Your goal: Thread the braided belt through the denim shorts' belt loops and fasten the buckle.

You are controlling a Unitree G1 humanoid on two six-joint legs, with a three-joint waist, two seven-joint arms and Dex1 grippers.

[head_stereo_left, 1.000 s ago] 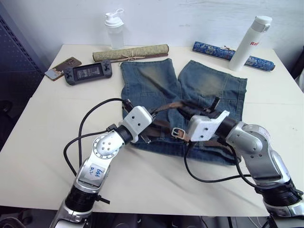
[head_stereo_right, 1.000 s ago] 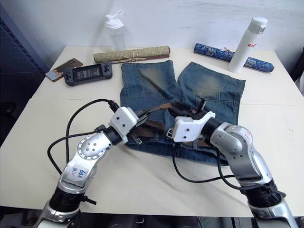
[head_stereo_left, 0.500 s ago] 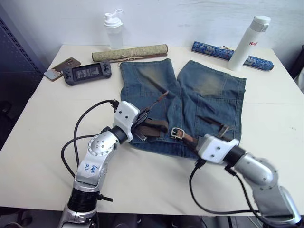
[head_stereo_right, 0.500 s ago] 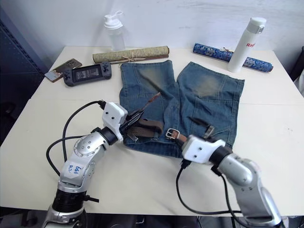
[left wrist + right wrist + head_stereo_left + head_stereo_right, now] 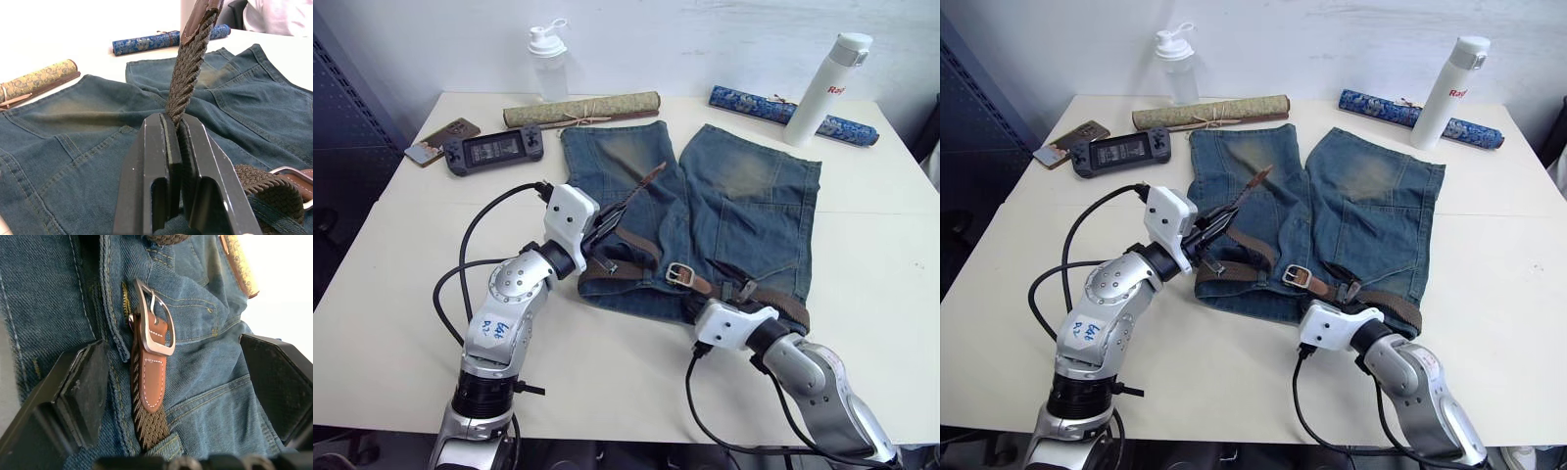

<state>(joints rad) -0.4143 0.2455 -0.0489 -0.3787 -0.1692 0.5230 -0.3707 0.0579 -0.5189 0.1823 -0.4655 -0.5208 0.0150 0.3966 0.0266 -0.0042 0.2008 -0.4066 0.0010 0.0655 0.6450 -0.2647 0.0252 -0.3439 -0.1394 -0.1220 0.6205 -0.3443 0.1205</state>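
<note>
Red lettering beginning "Re" can be read on the white bottle [image 5: 829,86]; the rest is turned out of sight. The shorts [image 5: 724,206] are spread on the surface [image 5: 401,255], waistband toward the robot. The belt [image 5: 636,243] lies along the waistband, partly hidden under denim, with the buckle [image 5: 155,331] lying flat on the denim at the middle of the waistband. The left hand [image 5: 177,128] is clamped on the belt's free end, whose leather tip is held raised above the shorts. The right hand [image 5: 183,384] is held low at the waistband, fingers spread apart astride the buckle.
</note>
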